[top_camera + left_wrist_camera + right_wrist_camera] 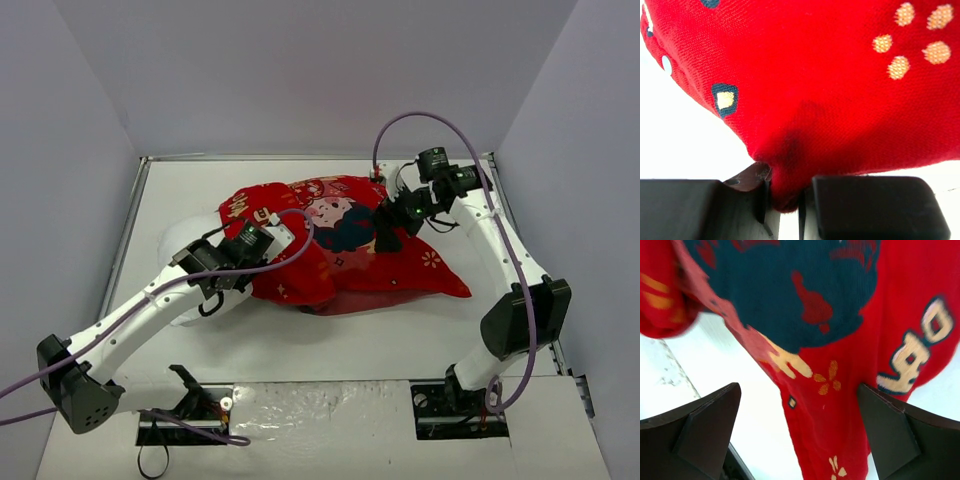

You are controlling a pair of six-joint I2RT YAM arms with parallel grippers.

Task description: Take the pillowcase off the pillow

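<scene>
Shows the pillowcase (340,268) lying rumpled across the middle of the table (350,345), bright red, printed with a dark-haired cartoon child, gold characters and small pale flowers. Reveals a duller, darker red along the edge facing the table's near side. Leaves a plump white bulge of the pillow (173,243) poking out toward the table's left side, partly under the left arm. Has that arm stretched low from the table's near-left corner diagonally toward the middle, with the left gripper (283,238) at the cover's left end. Up close, catches a bunched fold of red cloth (840,100) pinched in the left gripper (789,202), jaws closed on it with the fabric squeezed into the narrow gap. Sets the right arm rising from the table's near-right corner, elbow high by the right edge, wrist bent back toward the middle. Holds the right gripper (386,236) over the printed face, jaws spread wide with nothing between them but the cover below (840,365); cannot tell whether the fingertips touch it. Gives the cloth a coarse, visible weave, the flower dots and little diamonds woven in as grainy patches. Renders the fingers (875,207) as matte black blocks with squared edges, and in the right wrist view as dark angular wedges (705,427). Trails a purple cable (430,118) in a loop above the right wrist.
</scene>
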